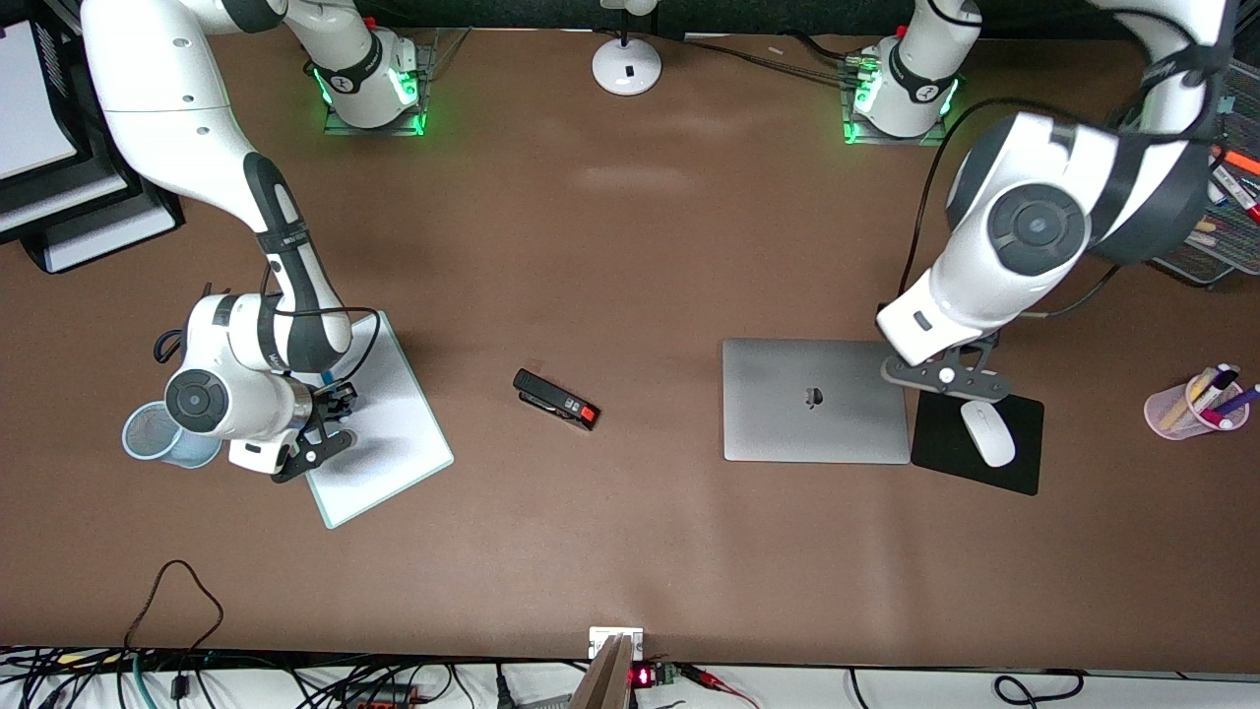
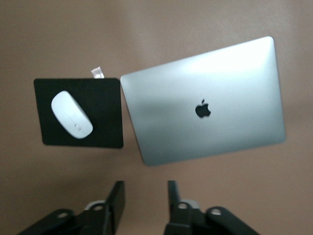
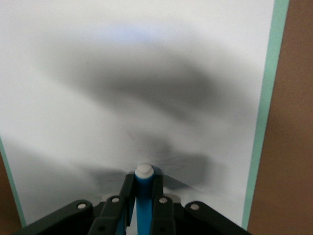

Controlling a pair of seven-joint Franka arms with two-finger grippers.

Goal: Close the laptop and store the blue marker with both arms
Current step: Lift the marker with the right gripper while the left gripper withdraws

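Observation:
The laptop [image 1: 815, 399] lies closed on the table, lid up with the dark apple logo showing; it also shows in the left wrist view [image 2: 205, 103]. My left gripper [image 1: 937, 370] hangs over the edge between the laptop and a black mouse pad [image 1: 979, 443], with its fingers [image 2: 116, 198] open and empty. My right gripper [image 1: 338, 402] is over a white board [image 1: 394, 433] at the right arm's end of the table. It is shut on the blue marker [image 3: 144, 196], whose white end sticks out past the fingertips, pointing at the board [image 3: 146, 73].
A light blue mesh cup [image 1: 148, 435] stands beside the right gripper. A black stapler [image 1: 556, 399] lies mid-table. A white mouse [image 1: 987, 431] sits on the pad. A pink cup of pens [image 1: 1186, 406] and a mesh tray of markers [image 1: 1230, 207] are at the left arm's end.

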